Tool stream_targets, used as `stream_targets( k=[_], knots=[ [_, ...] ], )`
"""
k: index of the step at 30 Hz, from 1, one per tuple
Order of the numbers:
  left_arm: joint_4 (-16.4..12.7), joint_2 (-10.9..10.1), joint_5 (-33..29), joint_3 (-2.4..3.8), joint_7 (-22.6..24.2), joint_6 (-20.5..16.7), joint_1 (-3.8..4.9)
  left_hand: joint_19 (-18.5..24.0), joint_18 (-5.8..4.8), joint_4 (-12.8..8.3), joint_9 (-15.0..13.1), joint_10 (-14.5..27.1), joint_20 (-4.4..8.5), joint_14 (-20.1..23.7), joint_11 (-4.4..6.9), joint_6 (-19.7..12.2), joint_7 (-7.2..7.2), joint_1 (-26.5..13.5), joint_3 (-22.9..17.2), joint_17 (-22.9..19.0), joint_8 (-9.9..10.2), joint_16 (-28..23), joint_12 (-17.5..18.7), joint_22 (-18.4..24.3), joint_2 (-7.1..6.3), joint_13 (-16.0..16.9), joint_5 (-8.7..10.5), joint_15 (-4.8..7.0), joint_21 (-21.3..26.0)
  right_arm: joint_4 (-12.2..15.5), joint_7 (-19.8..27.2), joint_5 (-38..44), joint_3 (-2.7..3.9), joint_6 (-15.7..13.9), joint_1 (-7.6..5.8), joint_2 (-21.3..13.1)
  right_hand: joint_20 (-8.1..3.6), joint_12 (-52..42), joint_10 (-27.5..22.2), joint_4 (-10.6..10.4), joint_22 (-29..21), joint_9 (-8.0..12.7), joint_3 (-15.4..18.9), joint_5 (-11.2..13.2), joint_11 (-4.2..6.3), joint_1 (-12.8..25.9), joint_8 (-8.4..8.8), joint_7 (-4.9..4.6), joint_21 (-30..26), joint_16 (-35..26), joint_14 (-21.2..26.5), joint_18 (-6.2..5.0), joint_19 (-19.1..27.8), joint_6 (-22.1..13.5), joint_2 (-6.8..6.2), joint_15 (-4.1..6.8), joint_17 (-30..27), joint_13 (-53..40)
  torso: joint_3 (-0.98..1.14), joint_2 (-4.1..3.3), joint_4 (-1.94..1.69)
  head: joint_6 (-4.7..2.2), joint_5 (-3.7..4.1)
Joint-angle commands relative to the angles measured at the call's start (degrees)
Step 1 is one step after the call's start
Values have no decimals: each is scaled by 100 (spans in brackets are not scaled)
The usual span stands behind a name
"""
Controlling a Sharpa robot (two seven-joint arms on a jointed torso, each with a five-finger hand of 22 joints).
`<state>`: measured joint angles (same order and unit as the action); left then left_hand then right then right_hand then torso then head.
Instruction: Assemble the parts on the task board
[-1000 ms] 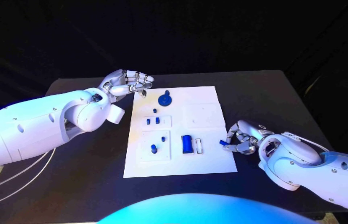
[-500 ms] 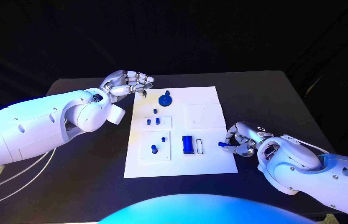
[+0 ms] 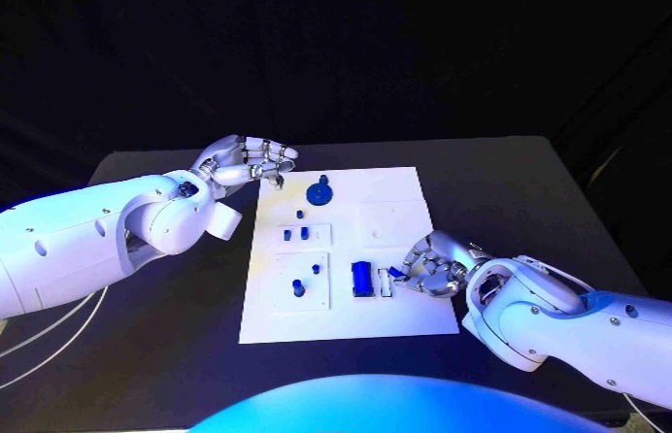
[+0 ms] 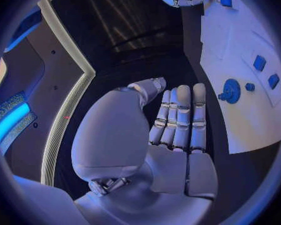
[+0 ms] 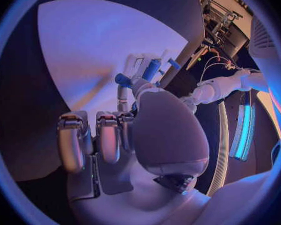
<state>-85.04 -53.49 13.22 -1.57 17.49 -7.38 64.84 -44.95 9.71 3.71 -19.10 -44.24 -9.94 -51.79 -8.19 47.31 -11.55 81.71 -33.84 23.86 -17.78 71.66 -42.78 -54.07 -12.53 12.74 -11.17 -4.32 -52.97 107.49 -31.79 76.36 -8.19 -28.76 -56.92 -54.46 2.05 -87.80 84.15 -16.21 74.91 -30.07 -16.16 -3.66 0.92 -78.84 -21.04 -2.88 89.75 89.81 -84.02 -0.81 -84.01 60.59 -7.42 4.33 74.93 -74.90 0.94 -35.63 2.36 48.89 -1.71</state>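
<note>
Right hand (image 3: 431, 265) pinching blue part (image 3: 398, 272) over task board (image 3: 406, 185) edge; left hand (image 3: 252, 160) empty, fingers straight.

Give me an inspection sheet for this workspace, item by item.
Surface: black table, bearing the task board.
Job's things: blue gear at the board's far end; small blue parts mid-board; blue block nearer.
Clutter: nothing seen.
Hands: left hand off the board's far left corner, holding nothing; right hand over the board's right edge, pinching a small blue piece.
Cables: pale cables under the left arm.
Surroundings: dark backdrop.
</note>
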Motion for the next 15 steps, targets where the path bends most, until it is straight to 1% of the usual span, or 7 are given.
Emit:
stream_targets(
  k=[1,6,8,15],
  knots=[
    [-23,-6,-1,3,23,63,2,15,77,30,-8,54,-30,36,2,-39,-2,-29,-16,7,-23,17,-39,8,3,6,-25,-11,22,-54,38,-568,-4,-123,33,84,-50,-34,514,-17,1509,-8,-26,21,32,92,-32,-5,25,19,-598,81,-599,53,-7,35,1507,-1421,3,-1,2,14,-18],
    [-28,-12,2,3,23,66,2,15,77,30,-8,54,-30,36,2,-39,-2,-29,-16,7,-23,17,-39,8,3,6,-25,-11,22,-90,15,-708,-5,-166,55,214,-48,-40,518,-26,1509,-21,-47,21,27,320,-35,-11,25,19,-598,81,-599,56,3,31,1507,-1425,6,-2,6,22,-26],
    [-28,-8,3,3,23,70,2,15,77,30,-8,54,-30,36,2,-39,-2,-29,-16,7,-23,17,-39,8,3,6,-25,-11,22,-110,5,-746,-5,-145,58,273,-47,-38,518,-27,1509,-25,-52,22,26,370,-36,-13,25,19,-598,81,-599,56,5,30,1507,-1424,6,0,10,23,-29],
    [-30,-2,3,3,18,87,2,15,77,30,-8,54,-30,36,2,-39,-2,-29,-16,7,-23,17,-39,8,3,6,-25,-11,22,-249,-100,-753,-5,-35,70,400,-43,-32,516,-28,1509,-37,-55,23,19,561,-37,-21,25,19,-598,81,-599,51,-9,25,1507,-1422,6,-1,6,26,-32]
  ],
)
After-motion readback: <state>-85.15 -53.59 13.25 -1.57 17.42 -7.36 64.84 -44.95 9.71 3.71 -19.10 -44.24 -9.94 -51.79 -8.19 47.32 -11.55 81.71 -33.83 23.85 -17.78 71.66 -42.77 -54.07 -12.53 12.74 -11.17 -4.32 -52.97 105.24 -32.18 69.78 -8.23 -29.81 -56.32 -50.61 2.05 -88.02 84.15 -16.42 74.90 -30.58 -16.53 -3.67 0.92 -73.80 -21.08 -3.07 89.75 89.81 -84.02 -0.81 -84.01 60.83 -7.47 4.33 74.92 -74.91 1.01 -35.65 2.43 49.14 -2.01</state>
